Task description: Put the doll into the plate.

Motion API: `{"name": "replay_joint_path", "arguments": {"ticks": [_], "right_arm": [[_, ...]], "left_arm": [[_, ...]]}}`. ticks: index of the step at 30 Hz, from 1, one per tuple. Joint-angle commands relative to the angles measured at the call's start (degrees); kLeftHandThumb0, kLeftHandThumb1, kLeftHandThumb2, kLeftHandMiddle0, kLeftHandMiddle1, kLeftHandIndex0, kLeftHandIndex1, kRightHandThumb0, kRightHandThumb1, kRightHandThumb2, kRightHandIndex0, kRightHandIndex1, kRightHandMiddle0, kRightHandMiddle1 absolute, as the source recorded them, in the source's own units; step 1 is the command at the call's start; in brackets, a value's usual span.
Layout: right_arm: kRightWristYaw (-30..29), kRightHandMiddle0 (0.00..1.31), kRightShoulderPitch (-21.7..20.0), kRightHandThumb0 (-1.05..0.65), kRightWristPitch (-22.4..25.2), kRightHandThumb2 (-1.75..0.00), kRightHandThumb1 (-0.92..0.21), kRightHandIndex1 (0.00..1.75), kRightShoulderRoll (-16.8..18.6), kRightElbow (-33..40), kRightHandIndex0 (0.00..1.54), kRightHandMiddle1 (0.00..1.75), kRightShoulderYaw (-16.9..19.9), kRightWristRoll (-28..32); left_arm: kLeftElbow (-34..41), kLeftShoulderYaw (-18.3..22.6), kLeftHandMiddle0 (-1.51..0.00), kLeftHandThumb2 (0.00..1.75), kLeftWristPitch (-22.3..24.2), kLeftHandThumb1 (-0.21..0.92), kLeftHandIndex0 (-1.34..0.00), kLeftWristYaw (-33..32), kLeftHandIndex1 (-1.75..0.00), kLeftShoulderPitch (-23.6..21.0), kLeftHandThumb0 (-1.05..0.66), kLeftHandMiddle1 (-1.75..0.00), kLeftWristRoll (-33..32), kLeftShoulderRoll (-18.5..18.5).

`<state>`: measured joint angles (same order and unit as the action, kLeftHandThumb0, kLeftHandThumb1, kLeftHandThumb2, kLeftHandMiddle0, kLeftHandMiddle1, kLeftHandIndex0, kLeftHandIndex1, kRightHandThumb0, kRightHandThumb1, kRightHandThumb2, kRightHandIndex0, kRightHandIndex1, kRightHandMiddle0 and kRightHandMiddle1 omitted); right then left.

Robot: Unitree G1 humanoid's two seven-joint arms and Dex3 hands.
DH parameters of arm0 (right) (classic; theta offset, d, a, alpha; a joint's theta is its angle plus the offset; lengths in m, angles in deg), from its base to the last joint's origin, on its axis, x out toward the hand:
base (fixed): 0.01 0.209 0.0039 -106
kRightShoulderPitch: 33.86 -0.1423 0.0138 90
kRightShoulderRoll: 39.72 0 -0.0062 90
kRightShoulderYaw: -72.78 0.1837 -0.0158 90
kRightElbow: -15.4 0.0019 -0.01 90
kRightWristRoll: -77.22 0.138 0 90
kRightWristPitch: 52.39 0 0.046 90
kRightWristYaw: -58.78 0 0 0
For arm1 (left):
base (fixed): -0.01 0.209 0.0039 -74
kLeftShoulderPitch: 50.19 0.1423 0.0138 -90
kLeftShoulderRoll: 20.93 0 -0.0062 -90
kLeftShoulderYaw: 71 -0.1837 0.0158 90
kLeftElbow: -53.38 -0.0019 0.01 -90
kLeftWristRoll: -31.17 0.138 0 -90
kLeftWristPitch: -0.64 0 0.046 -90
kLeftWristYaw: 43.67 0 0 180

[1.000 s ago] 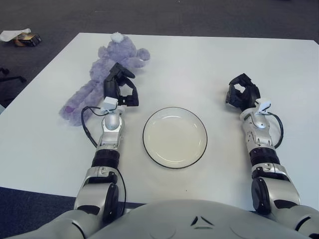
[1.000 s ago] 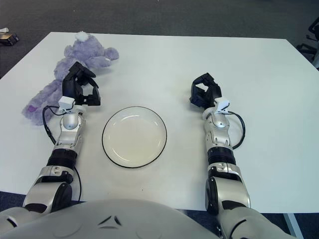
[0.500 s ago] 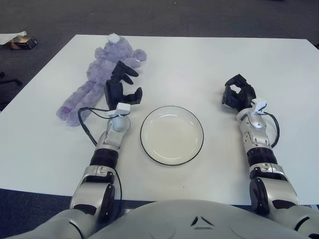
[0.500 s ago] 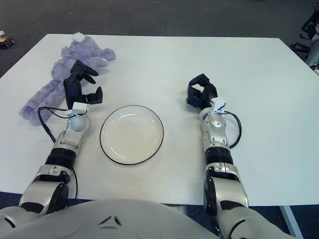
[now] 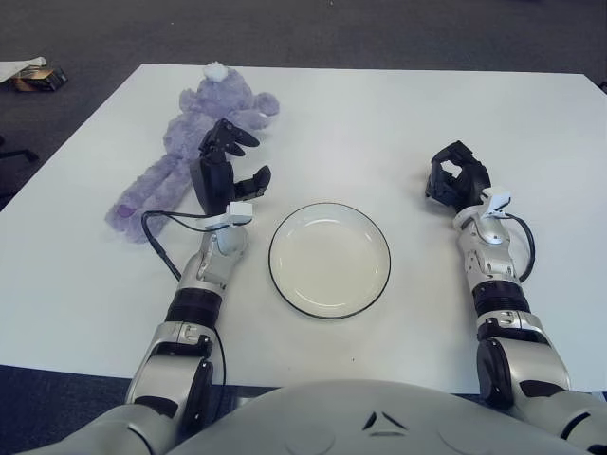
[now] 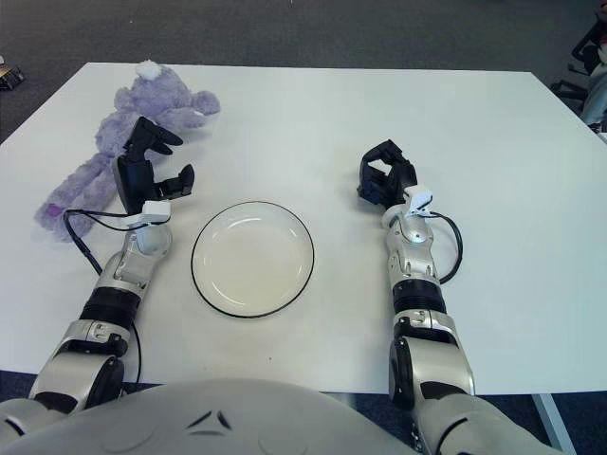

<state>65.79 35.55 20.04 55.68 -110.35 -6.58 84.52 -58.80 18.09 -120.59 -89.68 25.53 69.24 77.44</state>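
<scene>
A purple plush doll (image 5: 186, 142) with long limp legs lies on the white table (image 5: 341, 114) at the far left, head toward the back. A white plate (image 5: 329, 259) with a dark rim sits empty at the table's middle front. My left hand (image 5: 228, 169) is raised just right of the doll's body, fingers spread and holding nothing, apart from the plush. My right hand (image 5: 456, 178) shows to the right of the plate, its fingers curled with nothing in them.
A black cable (image 5: 161, 237) loops from my left wrist over the table beside the doll's legs. A small box and white paper (image 5: 28, 74) lie on the dark floor beyond the table's left corner.
My left hand has risen slightly and tilted, fingers still spread. The doll, the plate and the right hand have stayed put.
</scene>
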Motion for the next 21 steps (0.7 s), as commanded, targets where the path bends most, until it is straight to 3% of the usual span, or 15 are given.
{"name": "replay_joint_path", "arguments": {"ticks": [1,4,11,15,16,21], "right_arm": [[0.19,0.43,4.01,-0.41,2.54,-1.01,-0.56,1.75,1.36,-3.37,0.98,1.75,-0.64,-0.39],[0.18,0.43,3.9,-0.41,2.62,-1.02,-0.56,1.75,1.33,-3.47,0.97,1.75,-0.65,-0.42],[0.39,0.42,3.62,-0.41,2.48,-1.01,-0.56,1.75,1.13,-4.14,0.97,1.75,-0.66,-0.43],[0.64,0.42,3.39,-0.41,2.15,-1.0,-0.57,1.75,0.99,-4.7,0.97,1.75,-0.69,-0.48],[0.73,0.43,3.32,-0.41,2.01,-1.01,-0.56,1.75,0.97,-4.89,0.97,1.75,-0.71,-0.5],[0.67,0.43,3.21,-0.41,1.81,-1.02,-0.55,1.75,0.94,-5.24,0.98,1.75,-0.76,-0.65]], "left_arm": [[-0.96,-0.36,-0.21,0.7,4.72,0.79,-0.22,-0.58,-1.74,5.43,-0.13,-1.63,1.1,-0.04],[-0.25,-0.55,-0.11,0.79,7.21,0.68,-0.07,-0.94,-1.52,5.38,-0.45,-1.48,1.22,0.03],[0.13,-1.54,-0.01,0.85,10.96,0.55,0.0,-1.66,-1.15,4.91,-0.58,-1.22,1.22,-0.2],[0.25,-2.33,0.0,0.81,13.19,0.56,0.0,-0.66,-1.05,4.39,-0.64,-1.09,1.6,-1.38],[0.48,-2.8,-0.03,0.76,14.19,0.56,0.0,0.27,-1.04,4.36,-0.7,-0.99,2.12,-2.07],[1.41,-4.84,0.0,0.6,17.56,0.67,0.0,2.91,-0.81,4.2,-0.8,-0.72,4.34,-4.97]]}}
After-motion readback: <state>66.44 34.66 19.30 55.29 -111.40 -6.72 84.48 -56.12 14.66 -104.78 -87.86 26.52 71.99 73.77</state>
